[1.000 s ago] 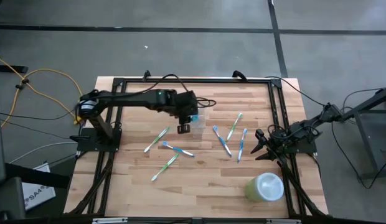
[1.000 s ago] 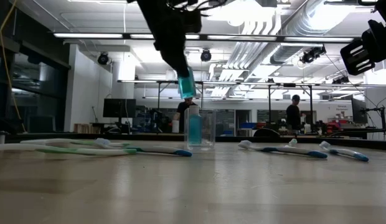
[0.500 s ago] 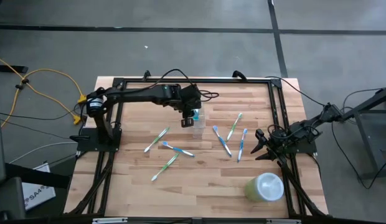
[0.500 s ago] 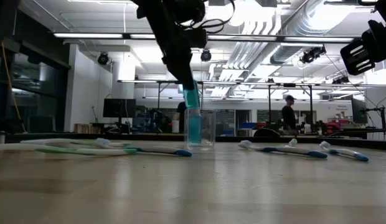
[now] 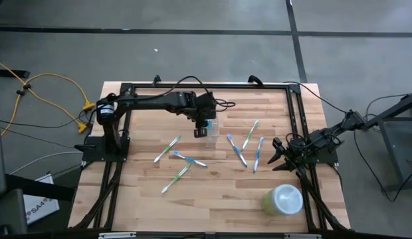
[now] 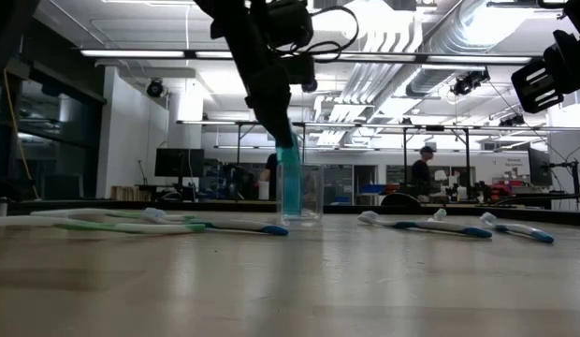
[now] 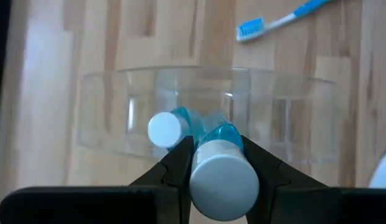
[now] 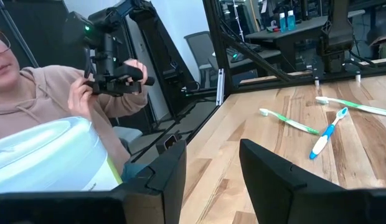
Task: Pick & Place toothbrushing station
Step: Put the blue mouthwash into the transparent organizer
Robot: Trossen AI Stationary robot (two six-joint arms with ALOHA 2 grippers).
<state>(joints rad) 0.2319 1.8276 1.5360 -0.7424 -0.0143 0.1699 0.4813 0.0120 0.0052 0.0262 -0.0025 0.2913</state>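
Observation:
The clear plastic cup [image 5: 212,129] stands on the wooden table, a little back of centre; it also shows in the low view [image 6: 307,195] and the left wrist view [image 7: 286,127]. One white-capped blue tube [image 7: 165,129] stands inside it. My left gripper [image 7: 221,163] is above the cup, shut on a second white-and-blue tube [image 7: 223,177] that reaches down into the cup [image 6: 290,185]. Several blue and green toothbrushes [image 5: 190,159] [image 5: 236,150] lie flat on the table. My right gripper [image 5: 278,154] waits open and empty at the right edge. My left gripper pinches the tube just below its white cap [image 7: 219,144] between its two fingers. The fingers come from above, pointing down. The tube is upright, its lower part inside the cup beside the other tube; I cannot tell whether it touches the cup's bottom.
A larger pale green round container [image 5: 283,199] stands at the near right, close to my right gripper [image 8: 43,155]. Toothbrushes lie left [image 5: 167,149] [image 5: 176,179] and right [image 5: 250,133] [image 5: 258,154] of the cup. A person holding a hand controller shows beyond the table in the right wrist view.
My left gripper has gone mainly down above the cup. The tube it holds, first above the cup's rim, now stands lowered into the cup. The cup has stayed where it was.

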